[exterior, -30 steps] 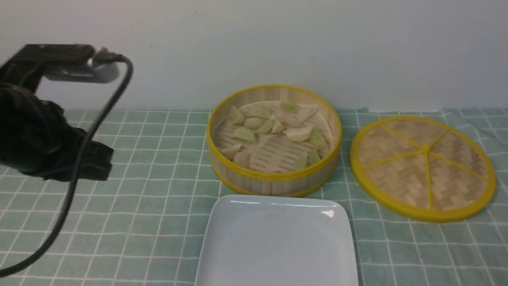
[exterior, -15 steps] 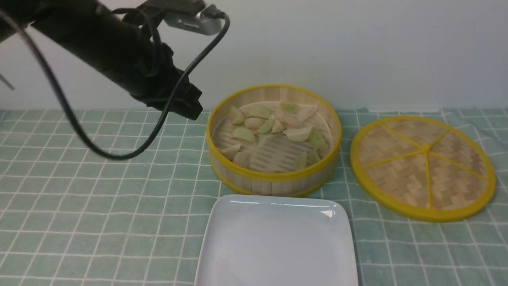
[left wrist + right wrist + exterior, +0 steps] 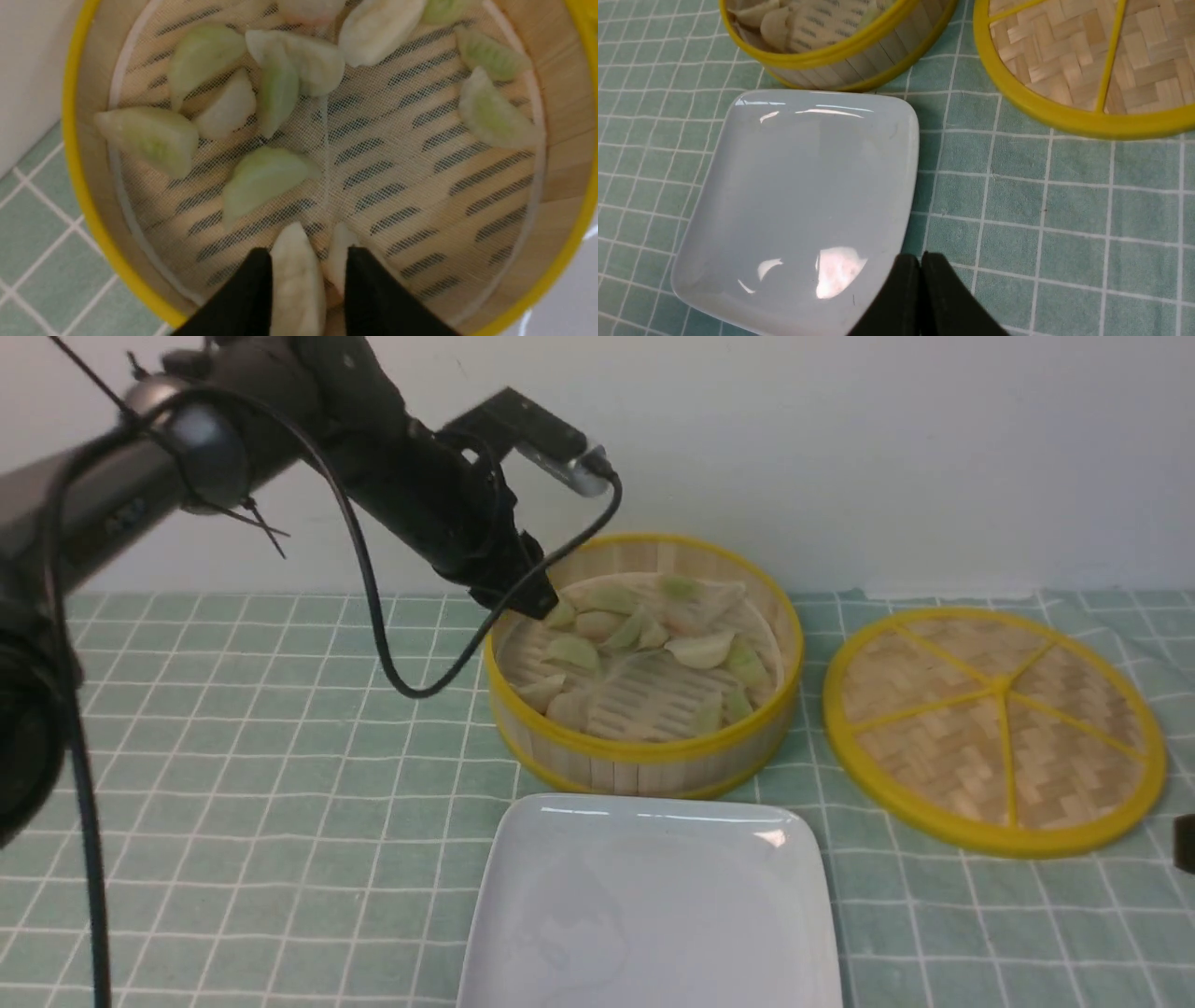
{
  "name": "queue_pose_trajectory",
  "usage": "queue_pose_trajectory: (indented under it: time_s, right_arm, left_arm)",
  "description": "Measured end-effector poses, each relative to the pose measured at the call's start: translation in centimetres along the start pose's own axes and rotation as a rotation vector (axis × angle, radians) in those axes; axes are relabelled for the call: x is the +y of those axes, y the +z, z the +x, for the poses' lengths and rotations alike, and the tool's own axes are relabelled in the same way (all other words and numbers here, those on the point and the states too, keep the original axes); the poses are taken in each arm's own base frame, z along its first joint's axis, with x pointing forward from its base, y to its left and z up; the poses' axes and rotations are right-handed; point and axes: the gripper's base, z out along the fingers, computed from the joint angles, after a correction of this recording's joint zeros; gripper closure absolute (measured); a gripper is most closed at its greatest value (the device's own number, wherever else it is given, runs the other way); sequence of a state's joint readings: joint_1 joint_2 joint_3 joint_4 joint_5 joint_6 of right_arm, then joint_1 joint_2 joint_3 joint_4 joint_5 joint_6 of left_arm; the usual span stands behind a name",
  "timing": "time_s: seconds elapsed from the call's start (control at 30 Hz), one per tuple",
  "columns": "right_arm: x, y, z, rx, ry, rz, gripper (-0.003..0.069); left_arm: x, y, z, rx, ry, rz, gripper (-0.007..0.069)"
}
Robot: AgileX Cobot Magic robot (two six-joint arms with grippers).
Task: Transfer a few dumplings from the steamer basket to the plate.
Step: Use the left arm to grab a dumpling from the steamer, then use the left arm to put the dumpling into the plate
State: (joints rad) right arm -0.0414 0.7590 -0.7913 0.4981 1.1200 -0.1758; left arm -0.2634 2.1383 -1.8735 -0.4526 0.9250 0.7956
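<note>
Left gripper (image 3: 308, 252) now seemingly over basket (image 3: 644, 751)

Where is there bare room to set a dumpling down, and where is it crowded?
The plate is bare. In the steamer basket only the near-centre floor is free; dumplings crowd its far half, near the left gripper. Open cloth lies left of the basket.

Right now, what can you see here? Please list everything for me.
dumplings: roughly a dozen, cream to pale green, inside the steamer basket
steamer basket: one, bamboo with yellow rims, centre, behind the plate
plate: one, white, square, bare, nearest the robot
lid: one, woven bamboo with yellow spokes, flat, right of the basket
tablecloth: one, green with white grid, under everything
left gripper: one, black, jaws apart over the dumplings
right gripper: one, black, shut, near the plate
</note>
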Motion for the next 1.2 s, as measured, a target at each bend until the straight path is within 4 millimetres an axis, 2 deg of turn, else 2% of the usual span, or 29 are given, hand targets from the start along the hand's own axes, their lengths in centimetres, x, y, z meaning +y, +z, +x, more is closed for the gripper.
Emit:
queue_pose_trajectory:
  time_s: [0.07, 0.1, 0.13, 0.23, 0.33, 0.5, 0.57, 0.6, 0.63, 0.67, 0.7, 0.83, 1.0, 1.2]
  right_arm:
    - [0.0, 0.0, 0.0, 0.001, 0.001, -0.001, 0.0673]
    - [0.0, 0.0, 0.0, 0.001, 0.001, -0.001, 0.0673]
    - [0.0, 0.0, 0.0, 0.001, 0.001, -0.001, 0.0673]
    - [0.0, 0.0, 0.0, 0.001, 0.001, -0.001, 0.0673]
    - [0.0, 0.0, 0.0, 0.000, 0.002, -0.002, 0.0673]
    - [0.0, 0.0, 0.0, 0.000, 0.003, -0.004, 0.0673]
    - [0.0, 0.0, 0.0, 0.000, 0.003, -0.004, 0.0673]
    - [0.0, 0.0, 0.0, 0.000, 0.003, -0.004, 0.0673]
    - [0.0, 0.0, 0.0, 0.000, 0.003, -0.004, 0.0673]
    - [0.0, 0.0, 0.0, 0.000, 0.003, -0.004, 0.0673]
    - [0.0, 0.0, 0.0, 0.001, 0.003, -0.004, 0.0673]
    - [0.0, 0.0, 0.0, 0.007, 0.003, -0.005, 0.0673]
    - [0.1, 0.0, 0.1, 0.015, 0.003, -0.007, 0.0673]
    - [0.1, 0.0, 0.3, 0.029, 0.003, -0.009, 0.0673]
  left_arm:
    - [0.0, 2.4, 0.4, 0.009, 0.015, -0.009, 0.0267]
    - [0.0, 2.6, 0.4, 0.006, 0.016, -0.013, 0.0258]
    - [0.2, 4.5, 0.8, 0.016, 0.028, -0.030, 0.0181]
    - [0.3, 7.0, 1.7, 0.032, 0.045, -0.038, 0.0122]
    - [0.5, 8.5, 2.1, 0.028, 0.071, -0.057, 0.0106]
    - [0.3, 9.4, 1.8, -0.001, 0.083, -0.077, 0.0160]
    - [0.0, 9.5, 1.7, -0.002, 0.090, -0.074, 0.0258]
    - [-0.1, 9.5, 1.6, -0.002, 0.091, -0.073, 0.0268]
    - [-0.1, 9.6, 1.6, -0.004, 0.091, -0.075, 0.0354]
    - [-0.3, 9.5, 1.4, -0.003, 0.095, -0.077, 0.0425]
    - [-0.4, 9.3, 1.3, -0.001, 0.097, -0.081, 0.0442]
    - [-0.6, 7.9, 0.8, -0.002, 0.068, -0.089, 0.0441]
    - [-1.3, 2.7, -1.6, -0.056, 0.051, -0.127, 0.0441]
    - [-2.0, 0.8, -1.6, -0.007, 0.033, -0.097, 0.0441]
